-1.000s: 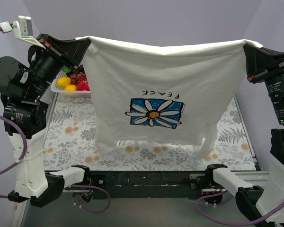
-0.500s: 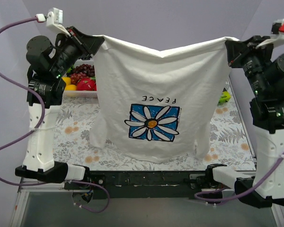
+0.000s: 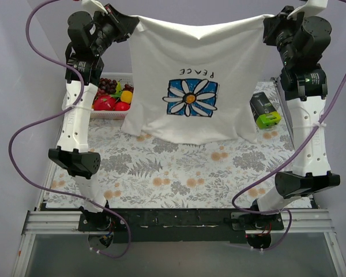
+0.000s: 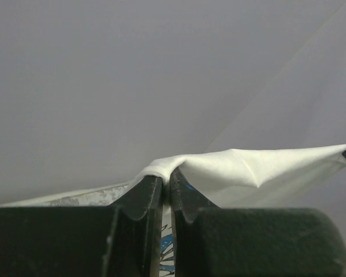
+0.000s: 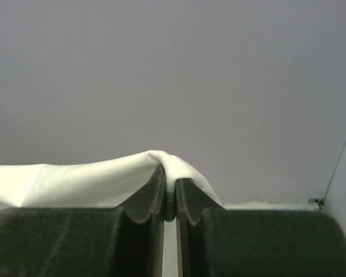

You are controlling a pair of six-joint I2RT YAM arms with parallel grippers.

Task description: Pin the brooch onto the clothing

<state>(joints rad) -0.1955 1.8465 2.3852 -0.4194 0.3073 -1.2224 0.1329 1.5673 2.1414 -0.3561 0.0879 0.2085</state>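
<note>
Hanging between the two raised arms in the top view, the white short-sleeved T-shirt point(image 3: 230, 115) is spreading like a curtain over the far half of the floral-patterned worktop point(image 3: 179, 173). Its blue square daisy logo point(image 3: 190, 98) is facing the camera upside down. The left claw point(image 3: 130, 22) is pinching one upper corner and the right claw point(image 3: 269, 24) the other. Both arms are standing tall, with their wrists bending inward. Behind the shirt's left edge, a white tray point(image 3: 102, 113) of red, yellow and purple fruit is peeking out. A green-and-black box point(image 3: 265, 109) is lying just beside the shirt's right edge.

From the left wrist, the left claw point(image 4: 166, 183) is closing tight on a fold of white T-shirt point(image 4: 248, 170), with the cloth stretching away to the right.

From the right wrist, the right claw point(image 5: 169, 179) is likewise clamping a ridge of white T-shirt point(image 5: 86, 182), which is trailing off to the left against the grey wall point(image 5: 173, 69).
</note>
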